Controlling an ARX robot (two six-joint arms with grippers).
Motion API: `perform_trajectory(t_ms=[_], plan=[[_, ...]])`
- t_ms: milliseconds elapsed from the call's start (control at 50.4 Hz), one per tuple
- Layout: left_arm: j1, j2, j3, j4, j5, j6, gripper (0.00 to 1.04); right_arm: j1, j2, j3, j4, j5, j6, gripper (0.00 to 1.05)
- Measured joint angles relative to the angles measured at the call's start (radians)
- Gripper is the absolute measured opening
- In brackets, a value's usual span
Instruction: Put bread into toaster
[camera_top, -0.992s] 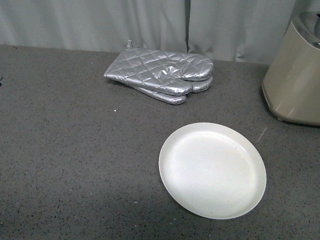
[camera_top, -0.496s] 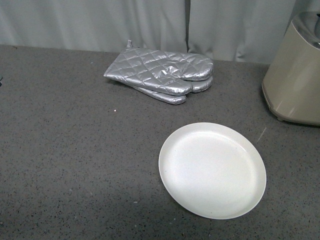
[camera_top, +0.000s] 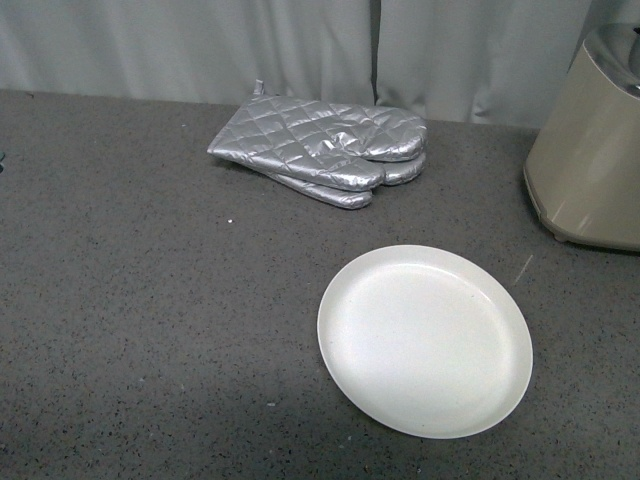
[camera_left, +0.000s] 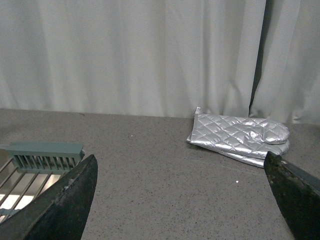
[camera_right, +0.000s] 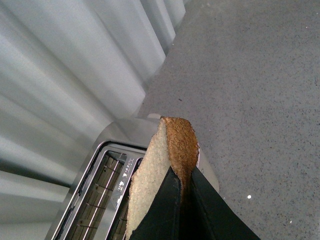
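Note:
In the right wrist view, the bread (camera_right: 172, 147), a light-brown slice with a darker crust, stands on edge between the black fingers of my right gripper (camera_right: 182, 197), which is shut on it. The slice hangs above the toaster (camera_right: 97, 192), beside its silver slotted top. From the front, the beige toaster (camera_top: 590, 150) stands at the far right edge, and neither arm nor the bread shows there. My left gripper (camera_left: 182, 200) is open over bare countertop, with nothing between its fingers (camera_left: 65, 200).
A round white plate (camera_top: 345, 300) sits bare at the front right of the dark speckled counter. Quilted silver oven mitts (camera_top: 318, 152) lie stacked near the grey curtain at the back. A green-edged wire rack (camera_left: 45, 155) shows in the left wrist view.

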Motion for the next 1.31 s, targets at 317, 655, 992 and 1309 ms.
perform_trajectory(t_ms=[317, 655, 992, 1309], plan=[[0.0, 0.0, 0.0, 0.0, 0.0, 0.0, 0.98, 0.012, 0.034, 0.022, -0.08, 0.03, 0.061, 0.02], [0.0, 0.0, 0.0, 0.0, 0.0, 0.0, 0.98, 0.009, 0.027, 0.023, -0.077, 0.029, 0.035, 0.41], [0.0, 0.0, 0.0, 0.0, 0.0, 0.0, 0.98, 0.02, -0.118, -0.023, -0.025, -0.02, -0.061, 0.97], [0.0, 0.0, 0.0, 0.0, 0.0, 0.0, 0.98, 0.099, -0.586, -0.408, 0.104, -0.069, -0.295, 0.95]])
